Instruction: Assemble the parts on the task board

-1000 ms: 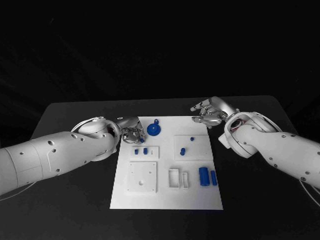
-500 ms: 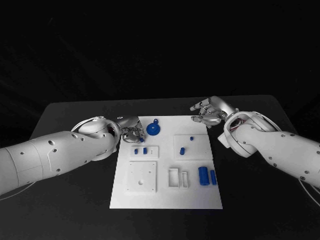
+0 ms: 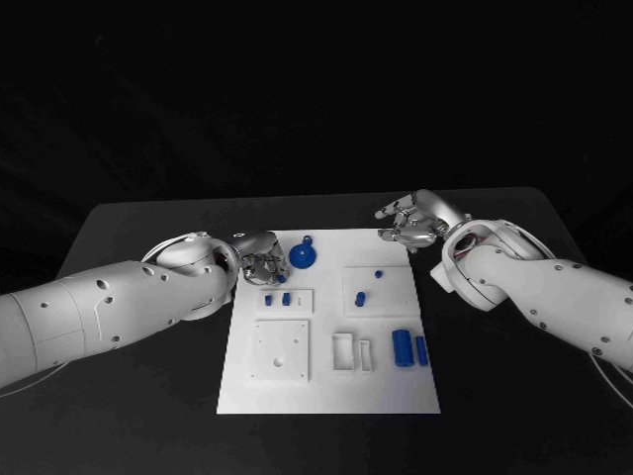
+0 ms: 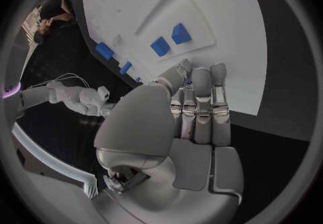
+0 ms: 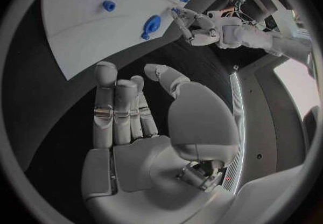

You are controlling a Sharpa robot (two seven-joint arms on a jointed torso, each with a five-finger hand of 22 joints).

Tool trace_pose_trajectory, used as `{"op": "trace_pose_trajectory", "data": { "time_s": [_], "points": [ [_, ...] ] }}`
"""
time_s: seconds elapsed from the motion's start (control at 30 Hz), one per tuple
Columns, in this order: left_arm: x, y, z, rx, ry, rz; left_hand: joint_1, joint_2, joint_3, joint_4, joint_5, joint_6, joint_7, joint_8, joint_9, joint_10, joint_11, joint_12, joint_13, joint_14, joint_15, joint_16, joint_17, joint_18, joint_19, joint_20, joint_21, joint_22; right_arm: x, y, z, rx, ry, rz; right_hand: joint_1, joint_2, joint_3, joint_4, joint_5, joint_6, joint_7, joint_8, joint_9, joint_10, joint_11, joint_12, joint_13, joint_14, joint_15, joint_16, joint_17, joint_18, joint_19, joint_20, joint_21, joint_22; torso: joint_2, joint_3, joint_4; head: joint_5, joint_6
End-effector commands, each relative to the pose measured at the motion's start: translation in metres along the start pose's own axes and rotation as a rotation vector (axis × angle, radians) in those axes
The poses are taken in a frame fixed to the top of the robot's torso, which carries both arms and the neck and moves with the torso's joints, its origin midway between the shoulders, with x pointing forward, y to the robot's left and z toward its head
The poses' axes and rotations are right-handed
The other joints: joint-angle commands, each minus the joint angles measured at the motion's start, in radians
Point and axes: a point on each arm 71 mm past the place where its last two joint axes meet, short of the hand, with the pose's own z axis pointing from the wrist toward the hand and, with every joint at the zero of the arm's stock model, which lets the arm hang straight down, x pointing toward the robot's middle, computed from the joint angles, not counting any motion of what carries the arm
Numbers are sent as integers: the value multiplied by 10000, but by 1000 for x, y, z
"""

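The flat white rectangular task board [image 3: 331, 386] lies in the middle of the black table [image 3: 145, 223], its long side running away from the robot. Small blue plastic parts are spread over it: a round blue disc with a short stem [image 3: 304, 258] near the far left corner, two little blue pegs [image 3: 277, 298] in a raised white oblong tray below it, a small blue stub [image 3: 380, 274] and a short blue cylinder [image 3: 361, 297] on the recessed white panel to the right, and two longer blue bars [image 3: 409, 347] lying side by side near the board's right edge.

The left silver robot hand [image 3: 261, 259] hangs at the board's far left edge, just beside the round disc. From the left wrist camera its fingers [image 4: 201, 106] lie straight and pressed close together, the thumb folded in beside them — a tiny spot of blue shows at the fingertips, though I cannot tell whether anything is actually held there.

The right silver robot hand [image 3: 412, 222] sits at the far right corner of the board. In the right wrist view its fingers [image 5: 121, 111] are stretched out with the thumb set apart, the palm bare — nothing is in it.
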Motion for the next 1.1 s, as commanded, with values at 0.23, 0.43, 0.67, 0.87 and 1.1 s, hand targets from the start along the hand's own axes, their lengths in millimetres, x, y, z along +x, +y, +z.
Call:
{"op": "trace_pose_trajectory", "data": {
  "time_s": [0.23, 0.43, 0.67, 0.87, 1.1],
  "points": [
    [8, -4, 1, 74, 501, 242, 7, 103, 41, -24, 24, 102, 101, 25, 11, 36, 17, 65, -5, 61, -6, -43, 18, 155, -65, -15, 47, 220, 1, 1, 0, -99, 83, -61, -100, -4, 52, -25, 47, 64, 9, -13, 13, -76, -19, -1, 3, -49, -10, -37, -8, 94, -63, -7, 3, 452, 0, 1, 5, -19, -4],
    [9, -4, 2, -3, 621, 449, 29, 113, 37, -28, 16, 56, 118, 27, 9, -31, 40, 66, -4, 15, 12, -41, 25, 158, -97, -3, 53, 224, 1, 1, 0, -100, 83, -62, -100, -4, 52, -25, 47, 64, 9, -13, 13, -76, -19, -1, 3, -49, -10, -37, -8, 94, -63, -7, 3, 452, 6, -2, -1, -17, -16],
    [17, -3, 2, 66, 779, 1062, 37, 99, 21, -37, 12, 90, 110, 28, 9, -7, 32, 67, -4, -1, 10, -31, 29, 163, -115, 1, 69, 226, 1, 1, 0, -99, 79, -62, -100, -4, 52, -25, 47, 64, 9, -13, 13, -76, -19, -1, 3, -49, -10, -37, -8, 94, -63, -7, 3, 452, 3, -1, -5, -19, -31],
    [16, -2, 0, 242, 402, 1084, 24, 20, -76, 45, -458, -1261, 14, -3, -54, -278, 56, 61, -5, -28, 45, -61, 6, 136, -131, 52, 19, 192, 0, 0, 0, -95, 69, -66, -100, -4, 52, -25, 47, 64, 9, -13, 13, -76, -19, -1, 3, -49, -10, -37, -8, 94, -63, -7, 3, 452, 1, -3, 1, -29, -24],
    [14, 2, -2, 209, 187, 1018, 134, -189, -142, 150, -509, -1501, 31, 7, -42, -547, 151, 66, -5, -90, 105, -115, -37, 151, -113, 98, -147, 197, 0, -1, 0, -87, 55, -71, -100, -4, 52, -25, 47, 64, 9, -13, 13, -76, -19, -1, 3, -49, -10, -37, -8, 94, -63, -7, 3, 452, 3, 1, 0, -36, -20]
  ]
}}
